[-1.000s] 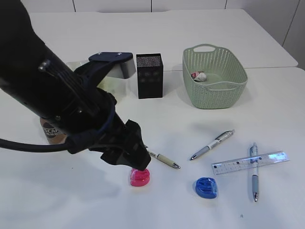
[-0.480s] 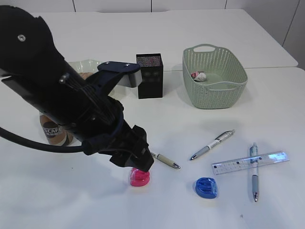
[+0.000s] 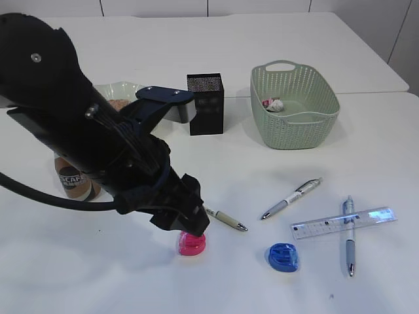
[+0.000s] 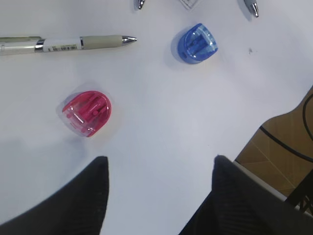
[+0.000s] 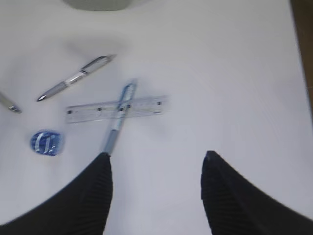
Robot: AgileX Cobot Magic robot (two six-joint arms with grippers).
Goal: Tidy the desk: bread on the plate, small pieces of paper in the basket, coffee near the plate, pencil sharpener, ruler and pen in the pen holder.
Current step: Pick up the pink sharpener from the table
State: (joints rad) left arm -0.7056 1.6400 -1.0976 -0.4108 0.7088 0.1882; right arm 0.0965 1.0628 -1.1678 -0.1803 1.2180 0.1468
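My left gripper hangs open just over a pink pencil sharpener; in the left wrist view the sharpener lies ahead and left of the empty gripper. A blue pencil sharpener, a beige pen, a silver pen and a blue pen across the clear ruler lie on the desk. My right gripper is open above bare desk, near the blue pen and ruler. The pen holder stands at the back.
The basket at the back right holds a paper ball. The plate shows behind my left arm with something brownish in it. The coffee stands at the left. The desk's edge runs close by the left gripper.
My left arm has come down a little, uncovering the plate. Its gripper has stayed just over the pink sharpener. Nothing on the desk has moved.
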